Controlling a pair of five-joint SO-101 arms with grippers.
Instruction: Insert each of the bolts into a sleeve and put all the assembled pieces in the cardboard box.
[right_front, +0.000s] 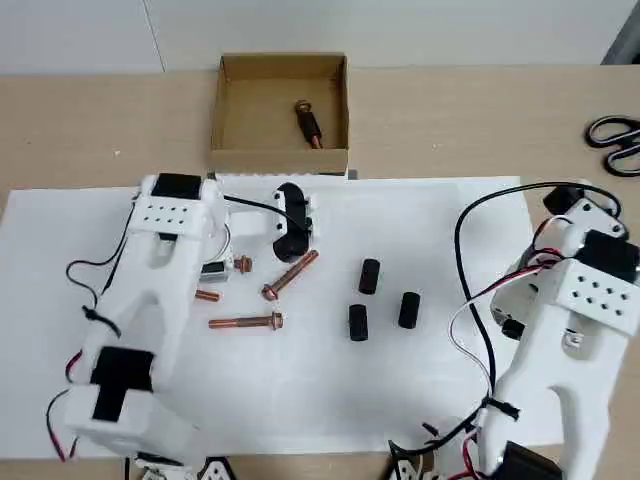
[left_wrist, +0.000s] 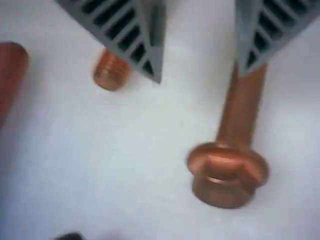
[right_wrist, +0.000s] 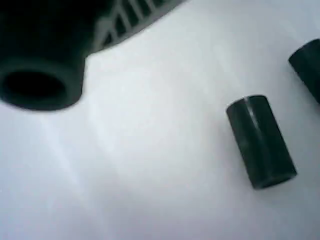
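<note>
Currently the left gripper stands wide open and empty, one finger over the shank of a copper bolt. The bolt lies on the white paper in front of the cardboard box. The right gripper is closed on a black sleeve, bore exposed. Assessment: the copper bolt is rigid, light, smooth and liable to roll. Grip it mid-shank, clear of the head, leaving the tip free for insertion.

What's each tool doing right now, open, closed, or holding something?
Left tool: open, holding nothing, its tips above a bolt.
Right tool: closed on a black sleeve.
</note>
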